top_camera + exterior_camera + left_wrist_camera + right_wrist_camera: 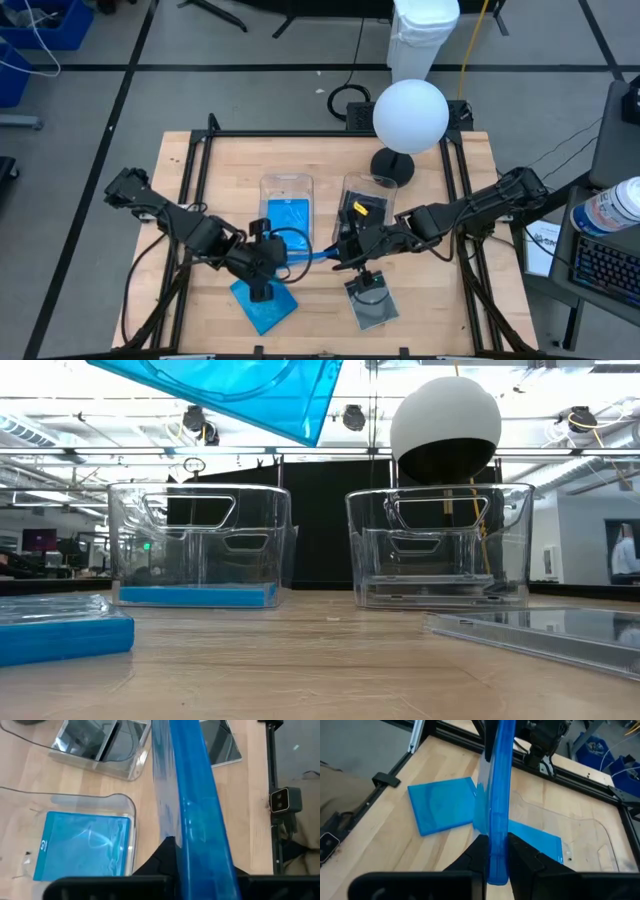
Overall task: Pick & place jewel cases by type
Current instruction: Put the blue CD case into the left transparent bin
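**Blue case held by both grippers**

Blue jewel case (498, 795) hangs in the air between the two grippers. The right gripper (495, 852) pinches one edge. The left gripper (182, 857) is clamped on the other edge.

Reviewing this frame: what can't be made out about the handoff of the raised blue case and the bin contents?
- High view: the raised blue case shows only as a thin strip between the left pincer and right pincer; the arms cover its faces.
- Low view: the picture's top edge cuts the case off, and both pincers are out of frame.
- High view: the dark item in the right bin is too small to identify.
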